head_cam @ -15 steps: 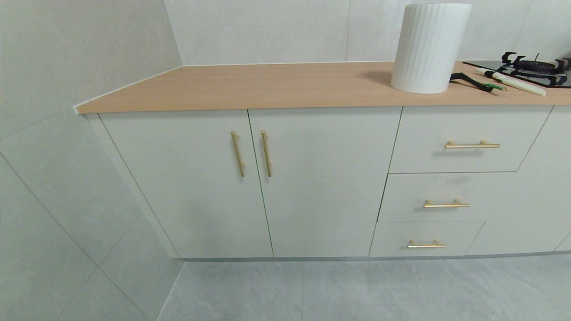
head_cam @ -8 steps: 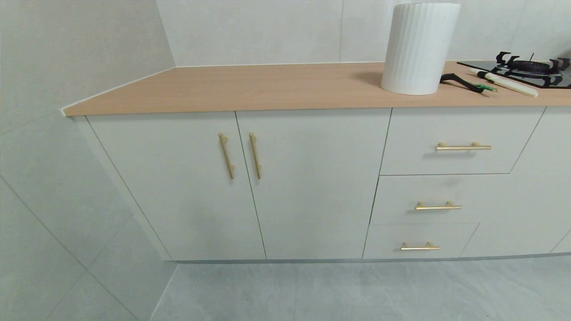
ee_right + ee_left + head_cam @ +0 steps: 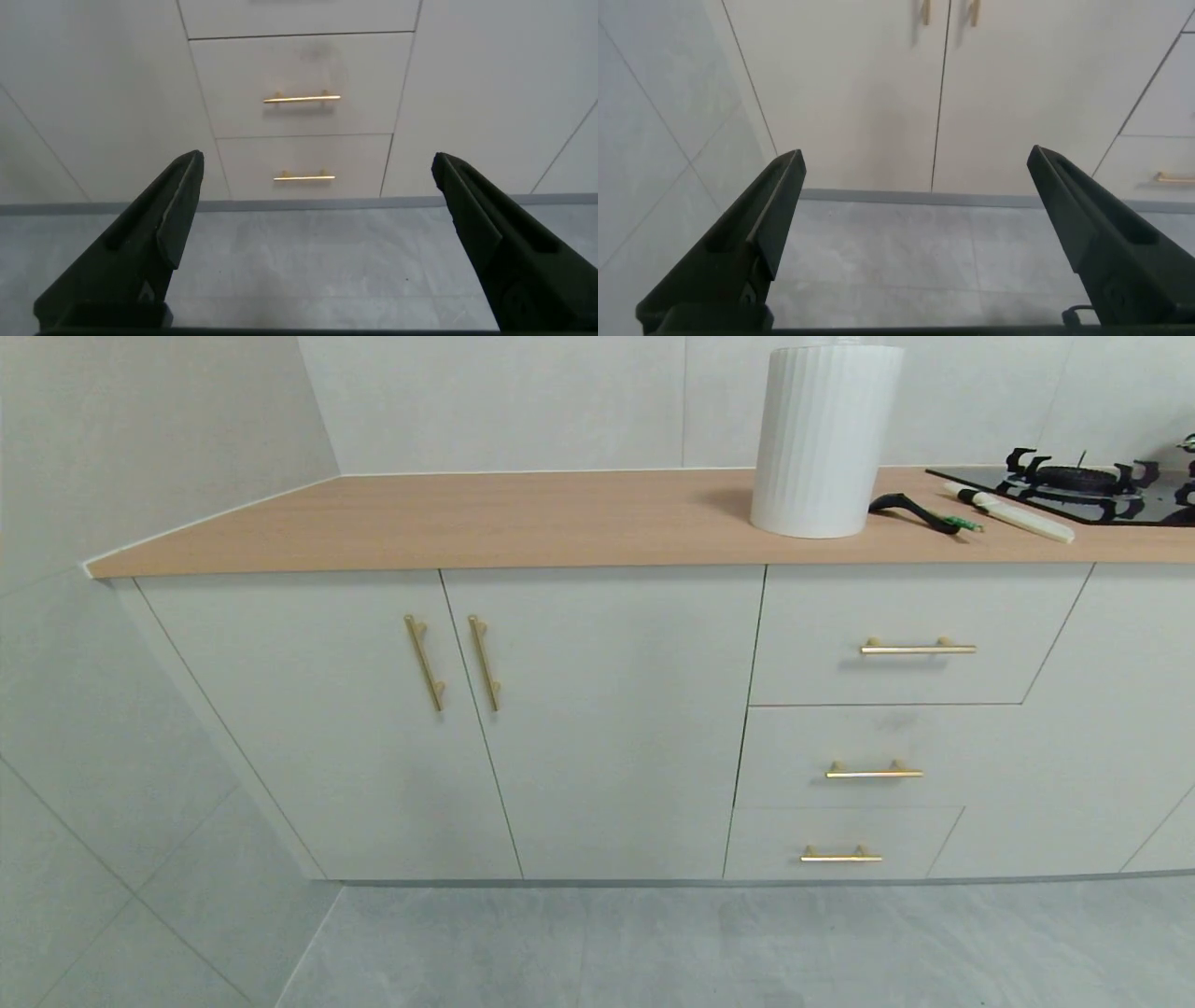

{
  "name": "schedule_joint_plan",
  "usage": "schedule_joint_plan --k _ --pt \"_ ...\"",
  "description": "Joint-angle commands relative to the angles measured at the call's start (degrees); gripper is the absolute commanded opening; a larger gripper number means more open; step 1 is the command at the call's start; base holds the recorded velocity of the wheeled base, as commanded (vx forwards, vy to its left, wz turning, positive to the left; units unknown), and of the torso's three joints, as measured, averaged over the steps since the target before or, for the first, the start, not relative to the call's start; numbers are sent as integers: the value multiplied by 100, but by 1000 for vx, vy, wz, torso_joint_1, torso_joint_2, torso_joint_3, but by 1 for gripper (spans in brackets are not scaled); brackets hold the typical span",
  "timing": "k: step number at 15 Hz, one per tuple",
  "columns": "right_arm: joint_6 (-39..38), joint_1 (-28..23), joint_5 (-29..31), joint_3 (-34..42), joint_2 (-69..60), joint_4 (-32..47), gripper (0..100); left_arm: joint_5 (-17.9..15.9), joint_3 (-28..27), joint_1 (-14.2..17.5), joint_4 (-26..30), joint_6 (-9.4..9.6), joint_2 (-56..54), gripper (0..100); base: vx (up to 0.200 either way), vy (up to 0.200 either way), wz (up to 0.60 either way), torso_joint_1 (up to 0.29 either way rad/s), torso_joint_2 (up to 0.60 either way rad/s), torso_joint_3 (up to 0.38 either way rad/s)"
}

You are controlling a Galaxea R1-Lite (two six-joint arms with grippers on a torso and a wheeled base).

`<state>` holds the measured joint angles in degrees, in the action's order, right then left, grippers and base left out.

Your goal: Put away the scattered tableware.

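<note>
Left gripper [image 3: 915, 161]: dark fingers set wide apart, nothing between them, held low before the cabinet's double doors [image 3: 448, 728], above the grey floor [image 3: 906, 261].

Right gripper [image 3: 318, 163]: dark fingers likewise spread wide and holding nothing, held low facing the drawer stack, above the same floor.

Tableware, item one: black-handled utensil [image 3: 910, 511], lying flat on the wooden countertop [image 3: 467, 523] just beside the ribbed white container [image 3: 822, 439], on the side toward the robot's right. A small green part shows at its far end; what kind of utensil it is cannot be told.

Tableware, item two: cream-white utensil [image 3: 1013, 513], long and slim, lying flat near the first. One end rests at the edge of the stove [image 3: 1074, 490], the other points toward the counter's front edge.

Ribbed white container: tall cylinder, upright on the countertop, above the top drawer. Its contents cannot be seen.

Stove: black glass hob with black pan supports, set into the countertop at the far right.

Cabinet, pale grey:
- double doors, shut, each with a vertical gold handle [image 3: 425, 661], the two handles close together at the centre seam;
- top drawer [image 3: 896, 625], middle drawer [image 3: 840, 756] and bottom drawer [image 3: 831, 845], all shut, each with a horizontal gold handle.

Surroundings: pale tiled wall [image 3: 112, 476] meeting the countertop's left end.
</note>
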<state>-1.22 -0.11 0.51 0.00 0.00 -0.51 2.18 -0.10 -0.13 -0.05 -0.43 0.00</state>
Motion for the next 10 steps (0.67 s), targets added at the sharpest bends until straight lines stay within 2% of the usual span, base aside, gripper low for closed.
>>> schedule_joint_plan --k 1,4,10 --pt "-1 2 2 0 9 -2 100 2 1 5 -4 -1 9 100 0 0 0 0 0 0" --pt "-1 2 2 0 9 -2 100 2 1 5 -4 8 9 100 0 0 0 0 0 0" --pt "-1 2 2 0 9 -2 100 2 1 13 -4 8 9 100 200 0 0 1 4 0"
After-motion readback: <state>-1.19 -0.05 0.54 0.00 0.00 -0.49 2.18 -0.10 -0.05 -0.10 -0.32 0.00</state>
